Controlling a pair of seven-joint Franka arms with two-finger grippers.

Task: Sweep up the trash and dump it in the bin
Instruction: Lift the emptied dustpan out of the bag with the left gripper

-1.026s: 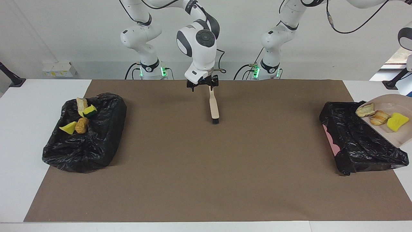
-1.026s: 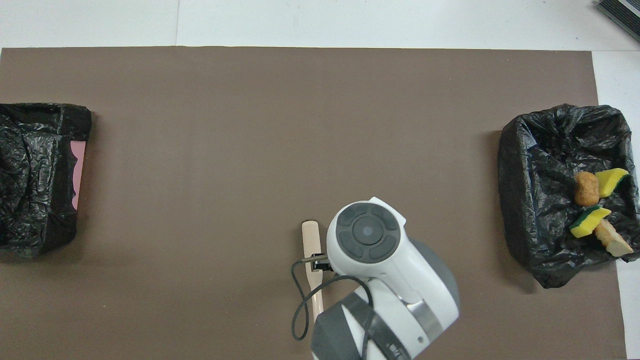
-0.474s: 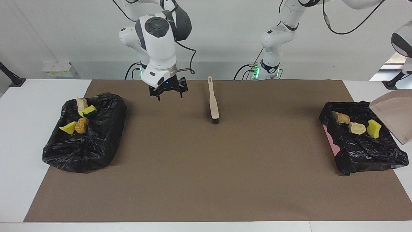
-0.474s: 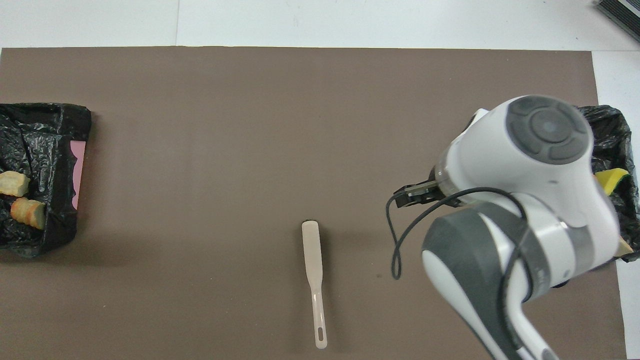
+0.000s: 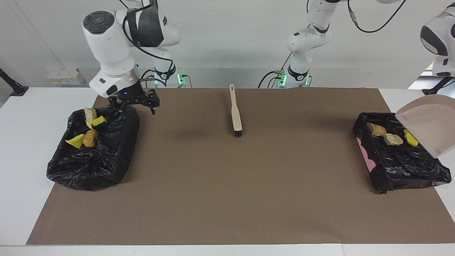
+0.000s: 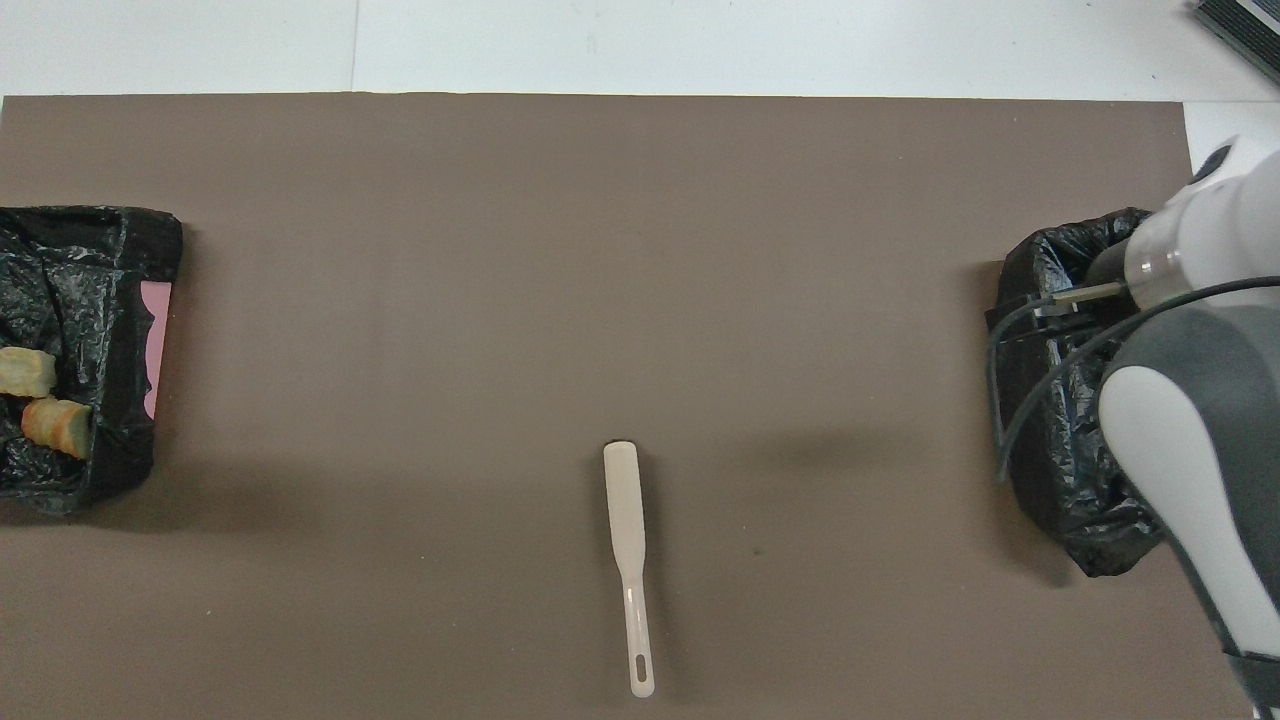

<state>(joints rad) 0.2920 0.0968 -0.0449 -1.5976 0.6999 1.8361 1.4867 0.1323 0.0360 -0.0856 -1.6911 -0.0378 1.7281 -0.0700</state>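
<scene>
Trash seen in black bins at both worktop ends; judged light, soft, crumbly. Dustpan grasped by left gripper, fingers unseen. Right gripper open over bin rim, table-centre side.

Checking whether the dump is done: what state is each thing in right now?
Brush: lying flat on the mat, untouched.
Dustpan: raised, tilted over the left arm's bin, emptied.
Three scraps: in that bin.
Four scraps: in the right arm's bin.
Right gripper: open, empty, over that bin's edge.
Left gripper: out of view, shut.
</scene>
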